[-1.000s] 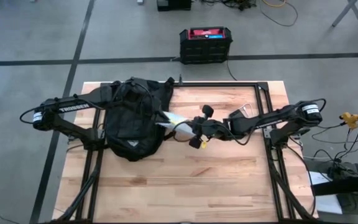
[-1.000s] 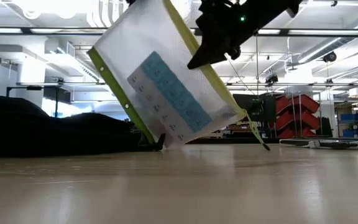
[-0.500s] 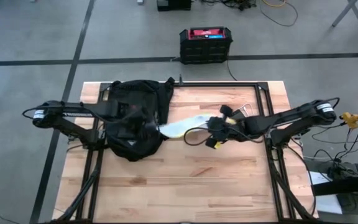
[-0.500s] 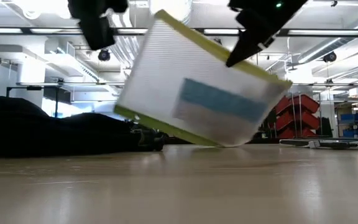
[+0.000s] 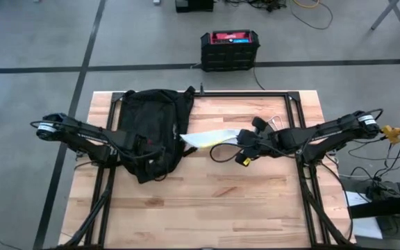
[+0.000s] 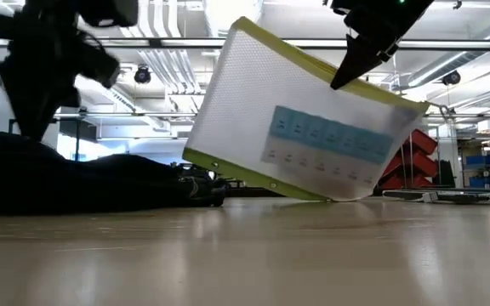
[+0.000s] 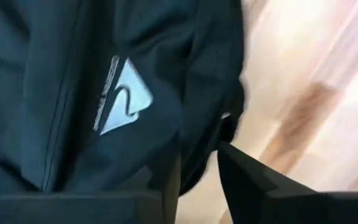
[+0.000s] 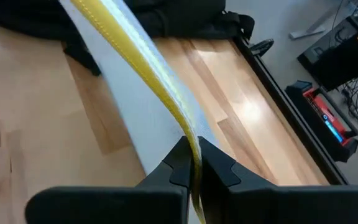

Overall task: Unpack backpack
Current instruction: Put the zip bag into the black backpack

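Left wrist view is filled about two thirds by black fabric, with the wooden table plain on the right; the left gripper (image 7: 197,180) shows only as two dark fingers cut off at the frame edge, with a gap between them and nothing in it, so released. In the low view the left arm is a dark blurred shape above the bag and its fingertips cannot be made out. The large black fabric backpack (image 5: 151,132) lies flat on the wooden slatted table (image 5: 207,201), rounded end toward the near edge, straps bunched at the far end; a small white triangular logo (image 7: 122,96) beside a zip line is legible on its front panel. In the high view the left gripper (image 5: 143,149) sits over the backpack's lower half, just above or against the fabric; contact cannot be told. The right gripper (image 8: 191,167) is clenched on the yellow-green zip edge of a translucent white mesh pouch (image 6: 300,127) bearing a pale blue label strip, holding it tilted clear of the table, one lower corner dipping close to the surface. The backpack lies beside the right gripper (image 5: 245,142), well apart from it, with the pouch spanning between; the pouch's far end appears just at the backpack's side. A black-and-red hard box (image 5: 229,50) stands on the floor beyond the table.
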Tool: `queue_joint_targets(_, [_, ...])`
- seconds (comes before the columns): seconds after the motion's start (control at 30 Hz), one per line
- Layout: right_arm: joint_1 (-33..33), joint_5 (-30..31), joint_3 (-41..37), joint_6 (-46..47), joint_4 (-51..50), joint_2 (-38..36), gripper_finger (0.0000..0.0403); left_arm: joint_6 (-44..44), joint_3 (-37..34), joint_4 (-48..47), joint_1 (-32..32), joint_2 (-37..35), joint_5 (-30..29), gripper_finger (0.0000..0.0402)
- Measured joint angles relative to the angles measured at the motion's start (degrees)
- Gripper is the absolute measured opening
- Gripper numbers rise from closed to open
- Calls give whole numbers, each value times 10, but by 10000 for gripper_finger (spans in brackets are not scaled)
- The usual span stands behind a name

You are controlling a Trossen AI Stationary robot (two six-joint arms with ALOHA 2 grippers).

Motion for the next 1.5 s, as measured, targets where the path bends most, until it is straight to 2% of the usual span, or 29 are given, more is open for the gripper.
queue_joint_targets(0.23, [1, -14, -2, 12, -1, 19, 0, -9, -55, 47, 0, 0, 10, 151])
queue_joint_targets(0.37, [3, -17, -2, 12, -3, 17, 0, -15, -88, 90, 0, 1, 16, 155])
queue_joint_targets(0.43, [10, -16, -2, 12, -12, 11, 0, -35, -103, 109, 0, 4, 17, 132])
queue_joint_targets(0.57, [35, -18, -3, 9, -35, -19, 0, -50, -115, 164, -3, 13, 16, 26])
queue_joint_targets(0.6, [43, -18, -3, 9, -42, -29, 0, -56, -113, 184, -3, 13, 16, 16])
queue_joint_targets(0.73, [80, -17, -3, 5, -55, -79, 0, -59, -69, 233, -3, 15, -1, 4])
queue_joint_targets(0.9, [139, 8, -3, -29, -36, -143, 0, -25, 42, 235, -3, 15, -62, 2])
queue_joint_targets(1.0, [169, 7, -3, -70, 25, -173, 0, -7, 110, 234, -3, 15, -106, 1])
queue_joint_targets(1.1, [198, -3, -3, -147, 128, -194, 0, 14, 165, 239, -3, 15, -143, 1])
queue_joint_targets(1.27, [205, -28, -4, -323, 326, -177, 0, 71, 236, 276, -4, 15, -148, 0])
queue_joint_targets(1.37, [185, -93, -8, -404, 425, -139, 0, 89, 270, 286, -4, 15, -148, 0])
queue_joint_targets(1.5, [131, -231, -3, -441, 511, -69, 0, 98, 284, 315, -5, 15, -145, 0])
